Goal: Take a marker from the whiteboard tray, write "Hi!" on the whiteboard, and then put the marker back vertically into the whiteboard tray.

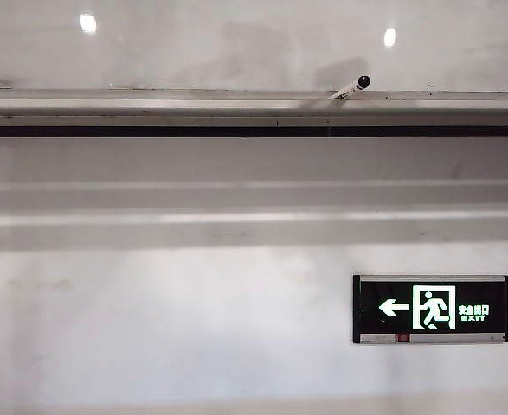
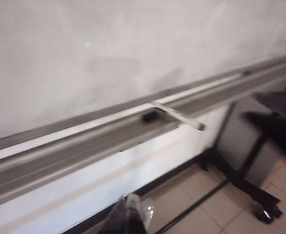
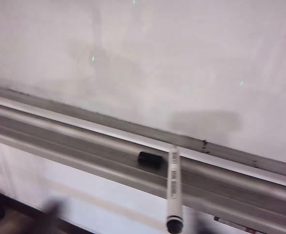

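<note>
We count one marker (image 1: 351, 87) across one whiteboard tray (image 1: 150, 108); left gripper (image 2: 128, 217) and right gripper fingers' state: left shut, right cannot tell

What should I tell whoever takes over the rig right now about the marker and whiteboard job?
Left gripper: a blur short of the whiteboard tray, jaws shut, nothing seen held.
Right gripper: a dark blur short of the tray, jaws unreadable.
Marker lies across the tray, black cap end jutting over the front edge, ungripped.
Whiteboard carries no writing.
Done: nothing. Left: grasp marker, write "Hi!", stand it back in the tray.
</note>
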Tool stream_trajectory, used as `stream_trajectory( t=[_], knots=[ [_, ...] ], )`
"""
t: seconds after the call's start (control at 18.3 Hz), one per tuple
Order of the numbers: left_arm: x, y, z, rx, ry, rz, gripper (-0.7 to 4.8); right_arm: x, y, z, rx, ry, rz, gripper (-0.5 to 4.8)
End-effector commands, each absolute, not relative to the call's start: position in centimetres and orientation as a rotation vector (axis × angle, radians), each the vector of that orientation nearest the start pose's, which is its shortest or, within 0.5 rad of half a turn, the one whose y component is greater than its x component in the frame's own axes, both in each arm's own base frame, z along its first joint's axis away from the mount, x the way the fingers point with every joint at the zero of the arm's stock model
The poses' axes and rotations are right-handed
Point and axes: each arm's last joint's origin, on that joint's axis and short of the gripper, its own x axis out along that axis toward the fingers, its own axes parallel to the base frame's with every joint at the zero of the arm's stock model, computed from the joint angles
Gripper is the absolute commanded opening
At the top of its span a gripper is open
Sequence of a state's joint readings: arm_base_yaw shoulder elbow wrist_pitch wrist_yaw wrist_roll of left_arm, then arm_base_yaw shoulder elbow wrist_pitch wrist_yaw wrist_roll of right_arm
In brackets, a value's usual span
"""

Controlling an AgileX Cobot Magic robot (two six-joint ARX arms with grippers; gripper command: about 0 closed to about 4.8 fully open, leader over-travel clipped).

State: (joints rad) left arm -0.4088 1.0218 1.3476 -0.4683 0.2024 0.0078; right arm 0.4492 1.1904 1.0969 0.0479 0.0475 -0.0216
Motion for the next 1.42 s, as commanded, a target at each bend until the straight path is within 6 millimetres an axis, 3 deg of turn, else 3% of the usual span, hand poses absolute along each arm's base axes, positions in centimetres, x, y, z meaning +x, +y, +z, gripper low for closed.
stream_trajectory(
  t=[0.05,0.33,0.66,0.88,1.26,1.31,1.42],
  knots=[
    [17.0,-8.2,45.5,0.023,0.101,-0.601,-0.05,25.7,12.3,37.4,-0.034,0.027,0.41,3.99],
    [16.9,-8.4,46.3,0.015,0.025,-0.614,-0.05,28.7,13.6,35.4,-0.025,-0.006,0.396,3.99],
    [16.9,-8.4,46.4,0.013,0.015,-0.617,-0.05,32.5,11.2,33.8,0.002,0.013,0.363,3.99],
    [16.9,-8.4,46.4,0.013,0.016,-0.616,-0.05,34.8,11.7,33.5,0.002,-0.013,0.375,4.0],
    [17.0,-8.4,46.4,0.013,0.017,-0.613,-0.05,36.6,12.3,30.6,-0.009,0.068,0.371,3.99],
    [17.0,-8.4,46.4,0.012,0.017,-0.613,-0.05,36.7,12.2,30.4,-0.01,0.075,0.358,3.93],
    [17.0,-8.4,46.4,0.009,0.018,-0.613,-0.05,36.7,12.2,30.2,-0.012,0.085,0.355,3.19]
  ],
)
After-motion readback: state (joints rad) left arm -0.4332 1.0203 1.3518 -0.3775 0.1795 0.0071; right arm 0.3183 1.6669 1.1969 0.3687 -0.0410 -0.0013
